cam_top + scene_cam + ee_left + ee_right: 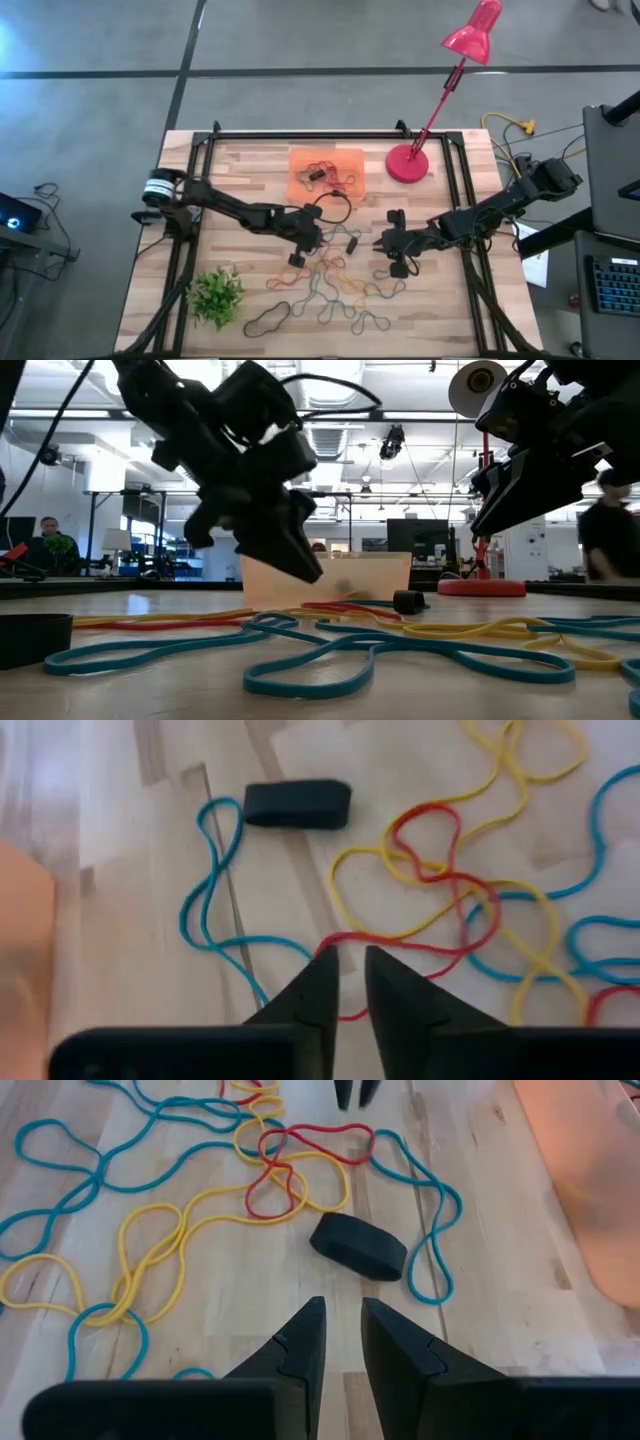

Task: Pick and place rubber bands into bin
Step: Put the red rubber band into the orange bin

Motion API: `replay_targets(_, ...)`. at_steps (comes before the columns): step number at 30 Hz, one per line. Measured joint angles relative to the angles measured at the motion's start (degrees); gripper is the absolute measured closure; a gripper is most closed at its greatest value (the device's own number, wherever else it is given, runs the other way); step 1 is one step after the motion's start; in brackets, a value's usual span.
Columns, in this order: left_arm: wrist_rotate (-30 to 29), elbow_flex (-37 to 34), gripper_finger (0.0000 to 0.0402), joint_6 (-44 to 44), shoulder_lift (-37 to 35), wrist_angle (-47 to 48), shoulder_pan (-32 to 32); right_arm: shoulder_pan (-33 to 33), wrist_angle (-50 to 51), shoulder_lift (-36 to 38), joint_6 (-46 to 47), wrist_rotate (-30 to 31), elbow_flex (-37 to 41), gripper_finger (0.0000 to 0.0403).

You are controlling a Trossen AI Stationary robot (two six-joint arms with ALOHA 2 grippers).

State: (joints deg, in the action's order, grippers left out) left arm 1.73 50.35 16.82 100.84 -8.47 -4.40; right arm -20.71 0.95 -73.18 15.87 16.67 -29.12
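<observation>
Left wrist view: rubber bands (440,880) lie loose and tangled on the tabletop (300,870), red, yellow and blue loops crossing one another, with a red strand running just ahead of the left gripper (345,982) fingertips. Its jaws stand a narrow slit apart and hold nothing that shows. High view puts the pile (330,285) on the near half of the tabletop (250,170), between the two arms and well apart from the bin (326,172), which sits at the far edge beside the red lamp base (407,164) and already holds a few bands. Left gripper (308,240) hangs over the pile's far-left fringe; right gripper (395,245) waits at the pile's right side, jaws likewise a narrow slit with nothing between them (right wrist view shows them clear of a short black band (358,1246) lying flat). Judgement: the step in hand is a pick of the red strand. To do it well, widen the jaws first, straddle a single stretch of red where it lies clear of the yellow, and press the tips onto the wood before closing. Bands are thin and floppy; a high closure would likely miss. Expect neighbours to drag along, so lift slowly. A small green plant (215,295) stands at the near-left corner, out of the way.
</observation>
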Motion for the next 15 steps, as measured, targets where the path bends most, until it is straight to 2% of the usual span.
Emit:
replay_targets(8,-1.49,0.28,0.0285,-0.02,1.57,-0.09,0.55,0.00,-0.02,0.00,0.01,0.00,0.04,0.0346)
replay_targets(15,-1.68,0.30,0.0272,-1.44,1.74,-0.10,2.25,0.00,-0.02,-0.01,0.06,0.00,0.04,0.0346)
